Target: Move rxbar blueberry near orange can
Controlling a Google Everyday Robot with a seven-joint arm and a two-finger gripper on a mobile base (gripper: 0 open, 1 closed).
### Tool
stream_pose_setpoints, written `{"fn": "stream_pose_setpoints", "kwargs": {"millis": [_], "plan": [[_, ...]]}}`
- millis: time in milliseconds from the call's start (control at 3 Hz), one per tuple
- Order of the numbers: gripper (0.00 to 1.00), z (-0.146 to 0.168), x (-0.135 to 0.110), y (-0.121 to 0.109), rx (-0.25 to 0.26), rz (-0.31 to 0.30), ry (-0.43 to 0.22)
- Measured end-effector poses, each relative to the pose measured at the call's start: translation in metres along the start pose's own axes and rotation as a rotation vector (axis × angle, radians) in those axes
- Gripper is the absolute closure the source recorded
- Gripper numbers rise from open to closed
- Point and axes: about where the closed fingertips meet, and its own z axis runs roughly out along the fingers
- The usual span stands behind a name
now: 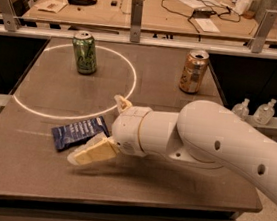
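Observation:
The rxbar blueberry (78, 133), a flat dark blue wrapper, lies on the dark table near its front left. The orange can (193, 71) stands upright at the back right of the table, far from the bar. My gripper (97, 129) reaches in from the right at the bar's right end. Its jaws are open: one cream finger (92, 151) is low in front of the bar and the other (121, 102) shows behind it. Nothing is gripped, and the bar rests flat on the table.
A green can (85, 52) stands upright at the back left, inside a white circle (131, 84) marked on the table. My white arm (215, 142) covers the table's right front. Two small clear bottles (253, 110) stand beyond the right edge. A cluttered bench runs behind a rail.

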Motion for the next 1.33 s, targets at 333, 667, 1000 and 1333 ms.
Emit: {"fn": "stream_pose_setpoints", "kwargs": {"millis": [333,667,1000,1333], "plan": [[0.0,0.016,-0.001,0.002,-0.064,-0.029,-0.009],[0.0,0.028,0.002,0.004,-0.102,-0.046,-0.005],[0.0,0.032,0.011,0.005,-0.124,-0.045,0.016],[0.16,0.029,0.017,0.005,-0.139,-0.042,0.039]]}}
